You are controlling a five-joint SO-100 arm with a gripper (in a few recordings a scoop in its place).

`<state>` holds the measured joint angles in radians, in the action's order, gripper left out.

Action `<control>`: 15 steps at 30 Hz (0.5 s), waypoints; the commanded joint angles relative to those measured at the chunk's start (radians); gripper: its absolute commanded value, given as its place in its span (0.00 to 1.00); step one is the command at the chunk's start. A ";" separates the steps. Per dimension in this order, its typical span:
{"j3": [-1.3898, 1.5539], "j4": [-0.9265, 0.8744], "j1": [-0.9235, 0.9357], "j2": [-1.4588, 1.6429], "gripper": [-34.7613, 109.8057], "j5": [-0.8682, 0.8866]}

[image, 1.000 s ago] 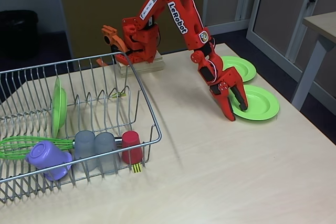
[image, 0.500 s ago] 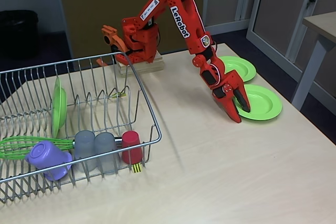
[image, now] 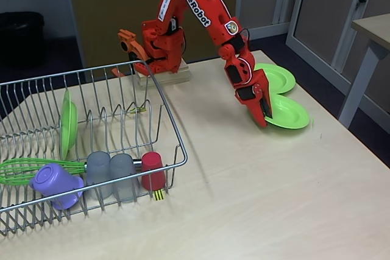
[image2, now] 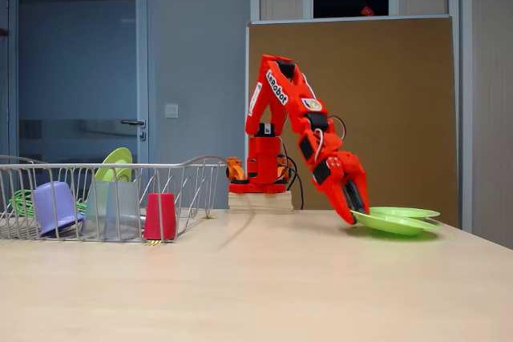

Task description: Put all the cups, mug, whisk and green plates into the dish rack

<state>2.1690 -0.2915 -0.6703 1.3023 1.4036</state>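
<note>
My red gripper (image: 263,117) (image2: 353,211) is shut on the near rim of a green plate (image: 287,112) (image2: 394,223), which tilts with its gripped edge raised off the table. A second green plate (image: 278,77) (image2: 407,212) lies flat just behind it. In the dish rack (image: 166,106) (image2: 200,162) a third green plate (image: 68,123) (image2: 117,163) stands on edge. The whisk (image: 36,168), purple mug (image: 55,185) (image2: 54,207), two grey cups (image: 99,170) (image2: 108,207) and red cup (image: 152,171) (image2: 160,215) lie along its front.
The arm's base (image: 159,59) stands on a wooden block at the table's back edge, behind the rack. Bare tabletop (image: 262,193) stretches between the rack and the plates. Another table's corner (image: 372,28) is at the right.
The gripper has closed on the nearer plate's rim and drawn it left and up, toward the second plate. The things in the rack have not moved.
</note>
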 commanded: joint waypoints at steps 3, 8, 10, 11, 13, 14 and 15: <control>-0.155 -0.445 0.077 0.209 0.24 -0.209; -0.459 -0.801 0.121 0.230 0.24 -0.321; -0.589 -0.930 0.132 0.215 0.24 -0.350; -0.655 -0.988 0.138 0.204 0.24 -0.365; -0.787 -1.104 0.149 0.173 0.24 -0.383; -0.848 -1.154 0.152 0.160 0.24 -0.388; -0.904 -1.200 0.156 0.150 0.24 -0.394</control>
<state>1.4419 -1.3453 -0.5216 1.4419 1.0232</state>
